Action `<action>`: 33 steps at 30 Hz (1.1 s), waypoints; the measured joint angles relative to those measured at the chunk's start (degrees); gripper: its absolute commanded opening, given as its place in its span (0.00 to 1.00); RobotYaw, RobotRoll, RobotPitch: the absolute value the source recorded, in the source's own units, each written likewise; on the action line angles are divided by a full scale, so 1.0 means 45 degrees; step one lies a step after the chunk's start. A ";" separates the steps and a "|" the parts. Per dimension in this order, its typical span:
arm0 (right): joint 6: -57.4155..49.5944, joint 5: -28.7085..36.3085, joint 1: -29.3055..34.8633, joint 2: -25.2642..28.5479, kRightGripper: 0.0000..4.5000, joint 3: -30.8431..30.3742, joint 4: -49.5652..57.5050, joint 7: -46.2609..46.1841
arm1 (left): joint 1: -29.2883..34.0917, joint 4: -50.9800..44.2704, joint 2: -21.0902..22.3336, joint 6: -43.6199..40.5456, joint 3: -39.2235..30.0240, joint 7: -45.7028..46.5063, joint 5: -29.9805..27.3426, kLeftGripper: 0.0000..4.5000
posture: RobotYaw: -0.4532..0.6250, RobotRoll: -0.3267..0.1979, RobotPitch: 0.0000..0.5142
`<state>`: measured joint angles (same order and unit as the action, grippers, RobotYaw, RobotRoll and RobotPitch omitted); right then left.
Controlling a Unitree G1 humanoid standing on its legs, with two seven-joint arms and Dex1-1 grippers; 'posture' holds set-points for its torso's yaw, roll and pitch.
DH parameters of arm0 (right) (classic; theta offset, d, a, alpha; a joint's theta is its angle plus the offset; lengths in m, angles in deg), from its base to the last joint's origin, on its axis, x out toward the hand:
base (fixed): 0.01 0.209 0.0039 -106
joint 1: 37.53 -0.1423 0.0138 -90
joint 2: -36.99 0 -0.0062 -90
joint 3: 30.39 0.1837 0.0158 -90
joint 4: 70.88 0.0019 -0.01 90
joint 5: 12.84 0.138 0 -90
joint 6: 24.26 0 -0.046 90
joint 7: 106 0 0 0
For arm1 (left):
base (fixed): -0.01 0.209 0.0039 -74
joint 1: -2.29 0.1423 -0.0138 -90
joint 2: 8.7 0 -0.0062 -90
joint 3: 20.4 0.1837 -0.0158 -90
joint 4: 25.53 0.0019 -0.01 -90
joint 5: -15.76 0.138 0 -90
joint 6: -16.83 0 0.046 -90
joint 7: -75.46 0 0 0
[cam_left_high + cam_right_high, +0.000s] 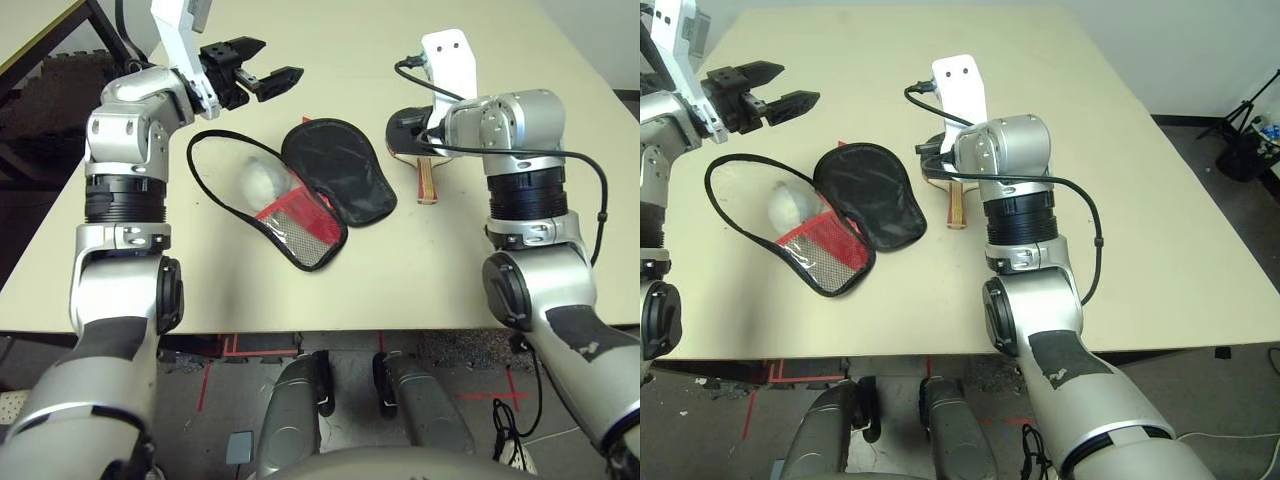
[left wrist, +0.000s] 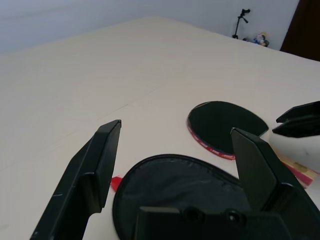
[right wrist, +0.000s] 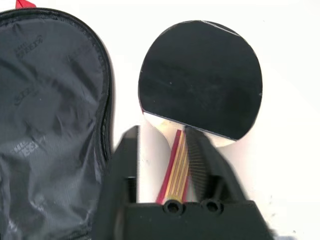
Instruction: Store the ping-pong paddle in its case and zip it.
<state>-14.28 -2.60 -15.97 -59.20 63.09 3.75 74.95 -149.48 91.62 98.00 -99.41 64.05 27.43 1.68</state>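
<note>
The ping-pong paddle (image 3: pixel 200 77), black-faced with a striped wooden handle, lies flat on the table (image 1: pixel 480 60) beside the unzipped case (image 1: pixel 335 170). The right gripper (image 3: pixel 165 150) is above its handle, fingers parted; the left gripper (image 1: pixel 270 75) hovers released.

Robot lab or test room: bare beige worktop (image 1: pixel 1120 180), red tape marks on floor (image 1: pixel 215 375), loose cables (image 1: pixel 1230 440), tripod (image 1: pixel 1240 120) by plain white wall (image 1: pixel 1200 50).
</note>
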 measured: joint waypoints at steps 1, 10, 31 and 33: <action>-0.0132 -0.0003 0.0001 0.0007 0.63 0.0002 0.0075 0.0001 | -0.0036 0.0063 -0.0031 0.0024 0.0004 -0.0001 0.0001 1.00 | 0.21 0.62 0.25; -0.0615 -0.0286 0.0480 0.0053 0.99 0.0333 -0.0386 -0.0186 | -0.0641 0.0766 -0.0500 0.0350 0.0315 -0.0142 0.0114 1.00 | 0.23 0.62 0.28; 0.4326 -0.1419 -0.0792 -0.0149 0.81 -0.0016 -0.7980 -0.0139 | -0.0967 -0.0130 -0.0632 -0.0239 0.0926 -0.0568 0.0209 1.00 | 0.33 0.62 0.32; 0.4512 -0.1514 -0.0951 -0.0152 0.65 -0.0065 -0.8348 -0.0108 | -0.0887 -0.0290 -0.0536 -0.0408 0.0924 -0.0518 0.0205 1.00 | 0.33 0.62 0.32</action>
<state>6.03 -9.42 -20.25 -59.89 62.79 -33.82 74.46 -153.47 90.32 95.58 -101.25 68.21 25.10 2.60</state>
